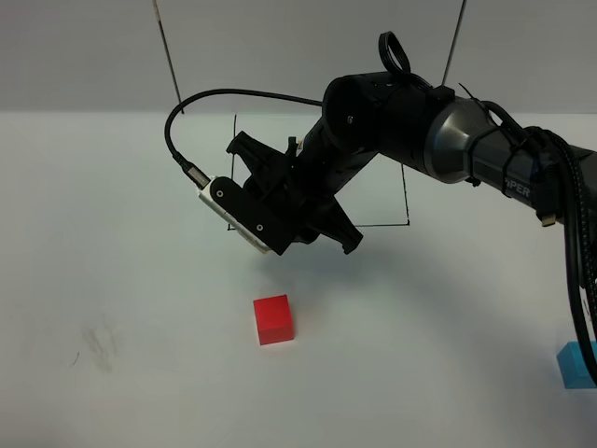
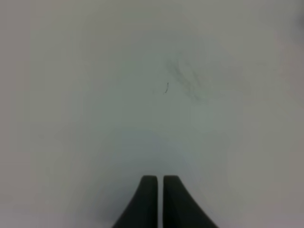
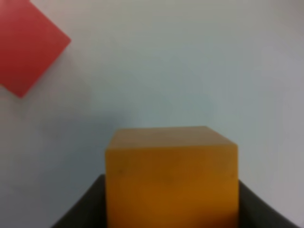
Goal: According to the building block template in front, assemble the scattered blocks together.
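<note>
Left end effector (image 2: pixel 160 178) closed; right end effector (image 3: pixel 171 211) clamping orange cube (image 3: pixel 171 171).

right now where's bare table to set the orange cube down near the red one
Bare table lies left of the red cube, out to the faint smudges, and between it and the blue cube. Behind it is crowded: the right hand hangs there with the orange cube.
</note>
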Robot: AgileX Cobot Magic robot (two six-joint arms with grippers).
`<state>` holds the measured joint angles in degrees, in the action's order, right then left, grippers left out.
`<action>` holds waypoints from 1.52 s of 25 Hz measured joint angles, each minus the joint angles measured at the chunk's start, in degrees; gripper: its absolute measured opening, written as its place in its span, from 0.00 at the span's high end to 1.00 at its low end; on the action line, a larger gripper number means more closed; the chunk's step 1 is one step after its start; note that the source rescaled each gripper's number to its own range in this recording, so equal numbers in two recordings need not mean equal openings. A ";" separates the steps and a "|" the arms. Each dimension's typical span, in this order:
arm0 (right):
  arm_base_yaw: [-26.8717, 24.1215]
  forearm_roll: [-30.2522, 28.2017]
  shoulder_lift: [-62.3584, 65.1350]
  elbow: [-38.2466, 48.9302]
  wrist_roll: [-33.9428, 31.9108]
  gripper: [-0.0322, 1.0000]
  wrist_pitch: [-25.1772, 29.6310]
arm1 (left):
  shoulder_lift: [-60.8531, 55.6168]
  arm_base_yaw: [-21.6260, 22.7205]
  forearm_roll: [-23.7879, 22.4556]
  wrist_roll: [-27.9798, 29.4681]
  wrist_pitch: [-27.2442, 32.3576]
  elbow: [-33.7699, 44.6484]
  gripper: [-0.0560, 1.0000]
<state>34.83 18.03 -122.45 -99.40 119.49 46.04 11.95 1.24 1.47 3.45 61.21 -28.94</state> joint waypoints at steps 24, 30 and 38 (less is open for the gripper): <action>0.27 -3.03 -0.05 -3.34 0.00 0.39 12.56 | 0.00 0.00 0.00 0.00 0.00 0.00 0.95; 1.57 -4.91 -0.05 -8.55 0.00 0.39 14.40 | 0.00 0.00 0.00 0.00 0.00 0.00 0.95; 2.55 -6.02 -4.50 -12.87 0.00 0.39 16.23 | 0.00 0.00 0.00 0.00 0.00 0.00 0.95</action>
<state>37.38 12.01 -126.95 -112.27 119.49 62.27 11.95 1.24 1.47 3.45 61.21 -28.94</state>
